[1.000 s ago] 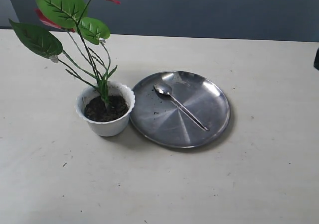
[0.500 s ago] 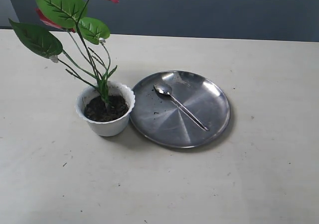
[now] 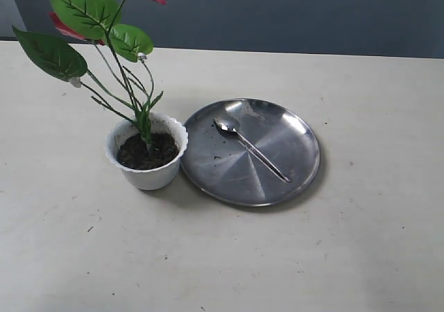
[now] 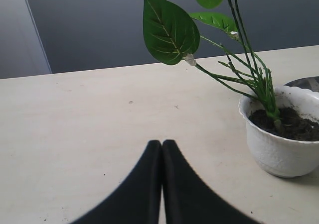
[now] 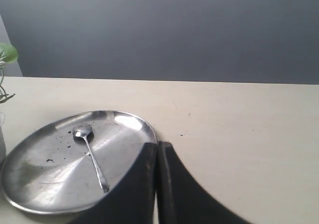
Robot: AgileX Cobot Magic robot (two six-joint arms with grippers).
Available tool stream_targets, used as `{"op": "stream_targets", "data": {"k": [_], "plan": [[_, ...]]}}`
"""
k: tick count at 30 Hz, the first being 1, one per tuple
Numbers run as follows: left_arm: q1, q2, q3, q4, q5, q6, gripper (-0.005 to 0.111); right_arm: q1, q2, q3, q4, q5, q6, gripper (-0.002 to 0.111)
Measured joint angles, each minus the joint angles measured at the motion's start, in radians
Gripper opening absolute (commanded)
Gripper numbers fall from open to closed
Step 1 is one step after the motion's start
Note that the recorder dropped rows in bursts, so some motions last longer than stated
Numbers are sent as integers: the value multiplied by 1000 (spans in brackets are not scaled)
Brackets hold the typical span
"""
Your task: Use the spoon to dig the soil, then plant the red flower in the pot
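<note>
Listing, left to right: red flower point(image 3: 87, 21) rooted upright in soil point(image 3: 147, 151) inside pot point(image 3: 146, 159), toward table's point(image 3: 361, 256) left edge; spoon point(image 3: 248, 146) on steel plate point(image 3: 208, 170) centrally; our left gripper point(image 4: 161, 143) and right gripper point(image 5: 157, 145) pressed together, empty

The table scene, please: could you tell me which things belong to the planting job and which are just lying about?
Job: red flower, pot, soil, spoon.
Lying about: steel plate under the spoon.
</note>
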Motion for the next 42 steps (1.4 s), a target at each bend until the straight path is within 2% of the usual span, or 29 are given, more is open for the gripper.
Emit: {"op": "stream_targets", "data": {"k": [42], "plan": [[0,0,0,0,0,0,1,0,0,0,42,8,0,-1]]}}
